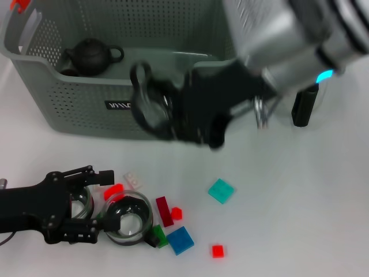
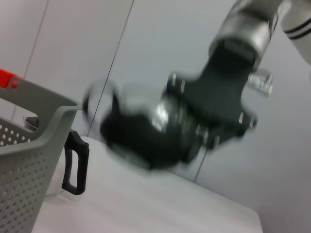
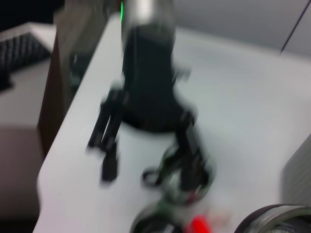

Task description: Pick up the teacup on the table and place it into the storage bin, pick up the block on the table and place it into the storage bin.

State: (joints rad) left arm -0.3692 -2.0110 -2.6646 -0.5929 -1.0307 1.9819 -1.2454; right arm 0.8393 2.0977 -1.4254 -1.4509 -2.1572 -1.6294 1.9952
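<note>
The grey-green perforated storage bin [image 1: 75,101] stands at the back left, with a dark teapot [image 1: 91,56] inside. My right gripper [image 1: 164,112] hangs in front of the bin's front wall, shut on a glass teacup [image 1: 149,107] whose handle points up. It also shows in the left wrist view [image 2: 141,131], beside the bin's corner [image 2: 34,145]. My left gripper [image 1: 101,202] hovers above the table at the front left, fingers apart, with a glass cup [image 1: 81,205] below them. Another glass cup [image 1: 130,219] sits just past its tips. Blocks lie around: red [image 1: 113,190], dark red [image 1: 164,210], blue [image 1: 180,240], teal [image 1: 221,190].
A glass jug with a black handle [image 1: 304,107] stands right of the bin; it also shows in the left wrist view [image 2: 75,162]. Small red blocks [image 1: 217,250] and a green block [image 1: 158,235] lie at the front. The right wrist view shows the left gripper [image 3: 146,160] above the table.
</note>
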